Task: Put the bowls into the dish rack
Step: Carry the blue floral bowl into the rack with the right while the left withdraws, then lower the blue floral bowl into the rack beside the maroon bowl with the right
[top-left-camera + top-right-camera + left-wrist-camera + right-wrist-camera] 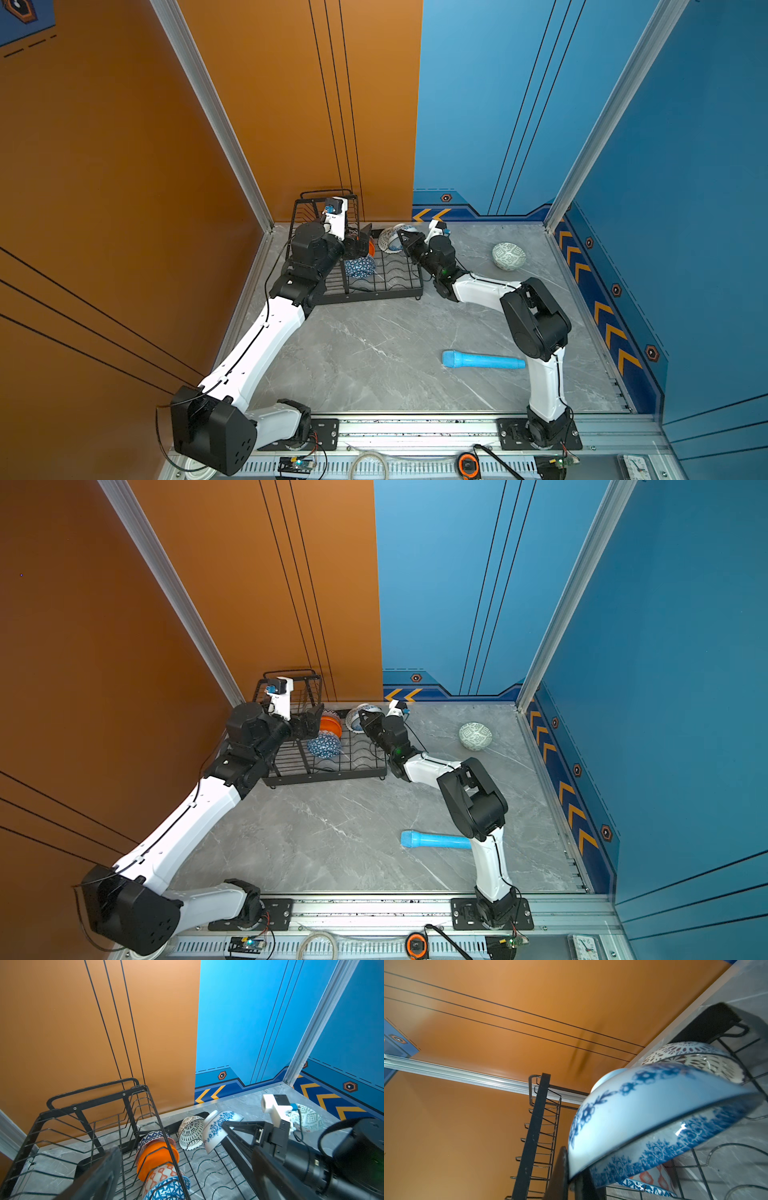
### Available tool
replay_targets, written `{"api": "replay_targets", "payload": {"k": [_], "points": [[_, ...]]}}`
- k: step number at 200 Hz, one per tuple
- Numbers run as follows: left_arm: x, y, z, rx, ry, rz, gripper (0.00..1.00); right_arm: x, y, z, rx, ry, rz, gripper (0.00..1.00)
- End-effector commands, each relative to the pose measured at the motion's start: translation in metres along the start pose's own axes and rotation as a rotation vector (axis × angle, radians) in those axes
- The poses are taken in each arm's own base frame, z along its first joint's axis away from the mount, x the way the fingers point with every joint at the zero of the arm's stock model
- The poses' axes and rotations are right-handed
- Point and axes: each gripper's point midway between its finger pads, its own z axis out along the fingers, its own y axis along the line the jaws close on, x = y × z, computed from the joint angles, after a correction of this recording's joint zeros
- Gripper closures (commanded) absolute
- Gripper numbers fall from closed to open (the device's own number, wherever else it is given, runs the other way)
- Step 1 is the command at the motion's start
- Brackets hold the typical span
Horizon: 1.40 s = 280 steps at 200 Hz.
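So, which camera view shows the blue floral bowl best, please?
The left wrist view: the blue floral bowl shows nearly whole, tilted in the right gripper. The right wrist view crops it; both top views half hide it.

orange bowl [371,248] behind left tool [365,241], floral bowl [643,1109] blurred

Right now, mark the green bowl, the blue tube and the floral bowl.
green bowl [508,255], in a top view, on its patterned surface
blue tube [482,360], in a top view, middle of its length
floral bowl [214,1132], left wrist view, on its outer wall
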Motion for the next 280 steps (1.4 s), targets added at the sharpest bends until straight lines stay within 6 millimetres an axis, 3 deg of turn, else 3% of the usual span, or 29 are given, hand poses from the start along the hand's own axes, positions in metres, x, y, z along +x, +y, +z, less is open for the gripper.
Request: {"api": "replay_targets", "payload": {"k": [1,8,11,20,78,185,237,280], "points": [[0.002,-0.005,-0.005,0.064,0.005,0.031,0.02,-0.005,0.043,0.007,-0.101,-0.033,-0.055,1.00],[0.000,-0.003,-0.005,0.066,0.001,0.025,0.02,-0.004,0.047,0.008,-0.110,-0.034,-0.051,1.00],[0.000,-0.002,-0.005,0.068,-0.001,0.023,0.02,0.000,0.033,0.013,-0.088,-0.026,-0.049,1.00],[-0.002,0.002,-0.005,0.067,-0.003,0.009,0.02,0.004,0.029,0.017,-0.081,-0.022,-0.046,1.00],[0.007,0.014,-0.004,0.042,0.046,0.043,0.02,0.015,0.018,0.030,-0.052,-0.016,-0.065,1.00],[0.020,0.006,0.001,0.083,0.108,0.099,0.02,0.008,-0.003,0.045,-0.083,-0.069,-0.017,1.00],[0.020,0.005,0.003,0.081,0.109,0.090,0.02,0.000,-0.014,0.040,-0.136,-0.146,-0.017,1.00],[0.023,0.003,0.006,0.092,0.117,0.077,0.02,0.001,-0.032,0.046,-0.113,-0.160,0.010,1.00]]}}
